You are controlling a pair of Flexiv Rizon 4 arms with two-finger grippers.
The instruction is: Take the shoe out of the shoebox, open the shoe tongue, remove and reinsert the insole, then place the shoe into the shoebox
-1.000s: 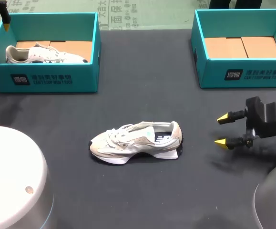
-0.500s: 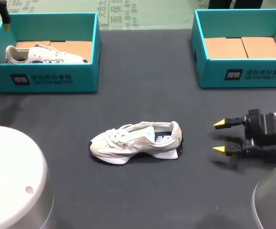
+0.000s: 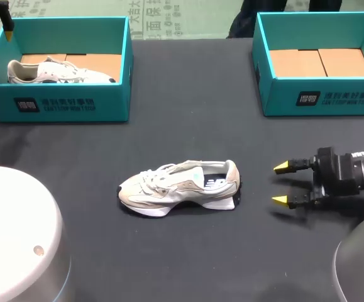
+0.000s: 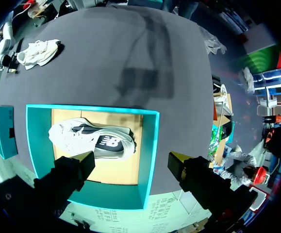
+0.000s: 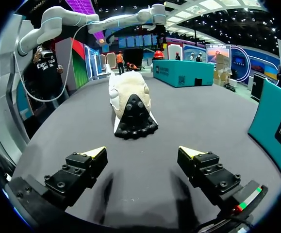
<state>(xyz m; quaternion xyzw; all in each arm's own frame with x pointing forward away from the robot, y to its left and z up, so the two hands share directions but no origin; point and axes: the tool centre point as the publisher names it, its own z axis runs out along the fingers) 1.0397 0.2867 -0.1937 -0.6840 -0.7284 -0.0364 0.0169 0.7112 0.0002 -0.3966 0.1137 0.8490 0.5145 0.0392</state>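
Well left of the shoe, the left gripper is hovering above the left shoebox, fingers spread and empty. The shoe is resting on the table, outside any box, heel rightward. Near its right, the right gripper is facing the heel, fingers spread; tongue-opening is probably pending, requiring a steadying heel grasp

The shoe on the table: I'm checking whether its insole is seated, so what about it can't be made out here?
- Insole: in the head view the shoe opening is too small to tell how the insole sits.
- Opening and tongue: in the right wrist view the shoe's own heel, facing the right gripper, hides them.
- Left wrist view: the shoe is far off and too small for detail.
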